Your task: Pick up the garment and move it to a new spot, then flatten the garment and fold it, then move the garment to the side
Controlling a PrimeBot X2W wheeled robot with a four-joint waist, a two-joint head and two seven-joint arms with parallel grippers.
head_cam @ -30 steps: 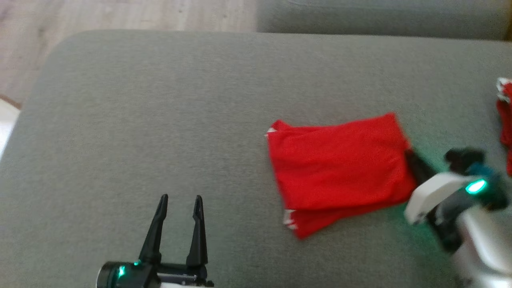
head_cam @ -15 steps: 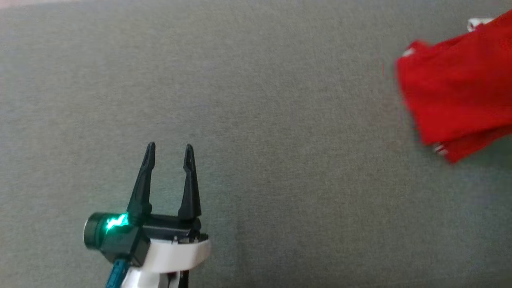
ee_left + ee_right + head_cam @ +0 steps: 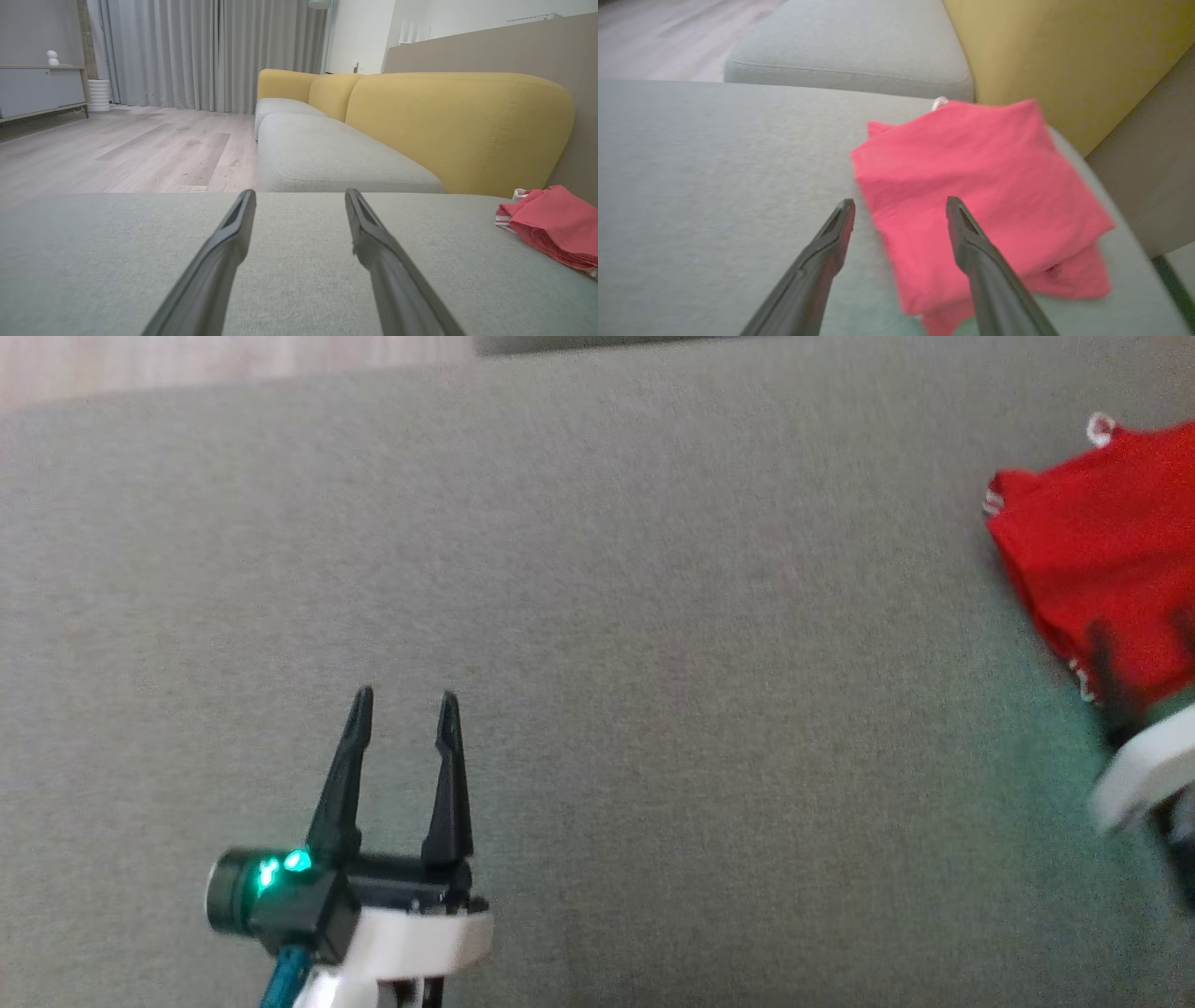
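The red garment [image 3: 1102, 560] lies folded at the right end of the grey couch seat [image 3: 653, 616] beside the yellow backrest [image 3: 1064, 46], so the job looks pretty much done. Its long side seems to slant toward the backrest; the right claw [image 3: 900, 204] hangs open over its near edge, left claw [image 3: 405, 698] open and empty too

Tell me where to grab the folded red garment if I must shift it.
Pinch the garment at its near edge, all stacked layers together, coming low over the cushion from where the open right pincer sits. Mid-panel grabs risk unfolding it.
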